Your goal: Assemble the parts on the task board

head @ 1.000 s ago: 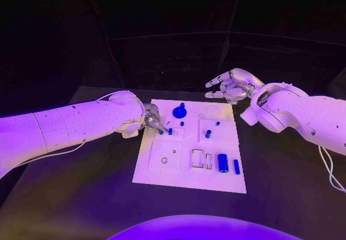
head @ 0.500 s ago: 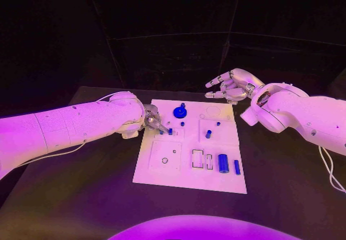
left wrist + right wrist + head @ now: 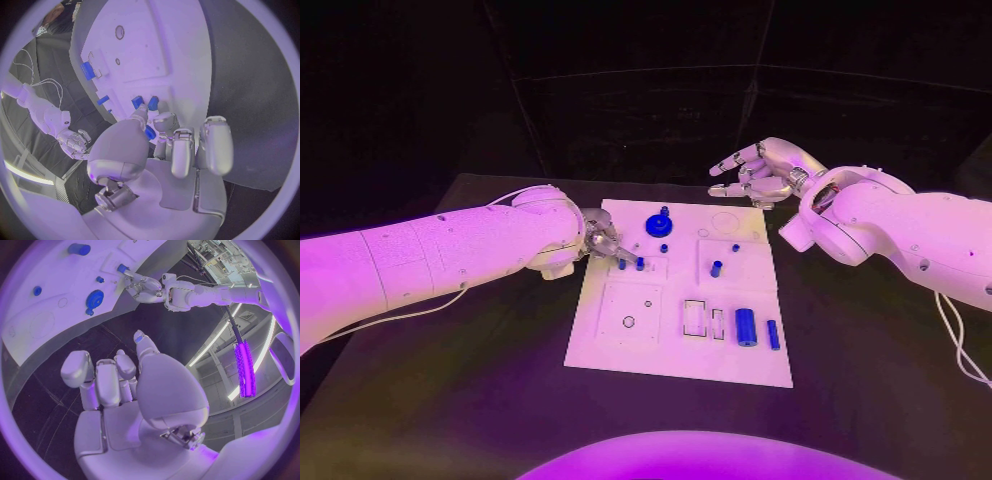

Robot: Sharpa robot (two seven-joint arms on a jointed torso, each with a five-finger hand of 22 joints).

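Task board [image 3: 678, 355] lies between both hands on the black table [image 3: 473, 400]. Left hand [image 3: 604, 240] reaches over its far-left edge, fingertips pinching one small blue part [image 3: 623, 262] beside a second upright one [image 3: 640, 263]. Right hand [image 3: 759, 170] hovers past the far edge, fingers spread, holding nothing.

The task board [image 3: 678, 365] lay mid-bench [image 3: 459, 400]; the left hand [image 3: 604, 240] sat at its far left edge, the right hand [image 3: 759, 172] beyond its far right corner.
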